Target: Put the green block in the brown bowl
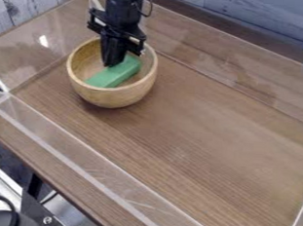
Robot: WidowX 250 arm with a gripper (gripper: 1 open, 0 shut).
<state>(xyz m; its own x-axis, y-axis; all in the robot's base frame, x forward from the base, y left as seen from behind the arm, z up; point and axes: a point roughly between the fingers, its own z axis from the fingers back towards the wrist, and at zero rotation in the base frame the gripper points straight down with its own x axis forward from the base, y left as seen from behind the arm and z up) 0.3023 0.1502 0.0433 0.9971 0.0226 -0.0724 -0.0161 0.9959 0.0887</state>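
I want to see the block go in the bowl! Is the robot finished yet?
Nearly! The green block already sits inside the brown bowl, leaning against its inner wall. The end effector is shut and reaches down into the bowl at the block's upper end; whether it grips the block I cannot tell. What is left: let go if needed and lift away.

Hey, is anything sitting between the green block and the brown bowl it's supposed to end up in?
Nothing visible does. The green block already lies inside the brown bowl, and the gripper reaches down into the bowl right at the block's upper end.
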